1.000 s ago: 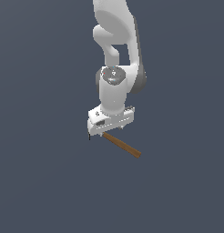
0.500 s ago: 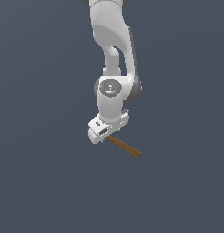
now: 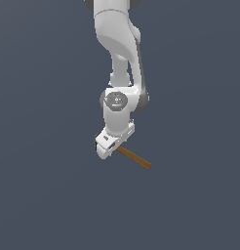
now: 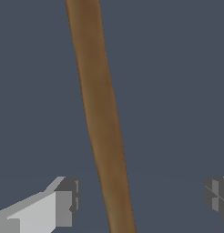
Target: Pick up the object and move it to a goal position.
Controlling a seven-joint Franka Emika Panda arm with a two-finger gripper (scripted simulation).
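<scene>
The jaws stand spread wide, gaps open on both sides of the slim brown wooden hammer handle (image 4: 102,123) running between them; neither grey finger pad (image 4: 68,200) touches it. The white gripper (image 3: 106,146) sits low over the hammer's head end, hiding the head. The handle reaches outward from the jaws toward the exterior view's right, against plain dark grey-blue ground (image 3: 44,195).

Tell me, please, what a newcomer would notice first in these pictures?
The white robot arm reaches down the middle of the exterior view, over a slim brown wooden hammer handle that juts toward that view's right. In the wrist view, the handle runs between the open jaws, touching neither.
</scene>
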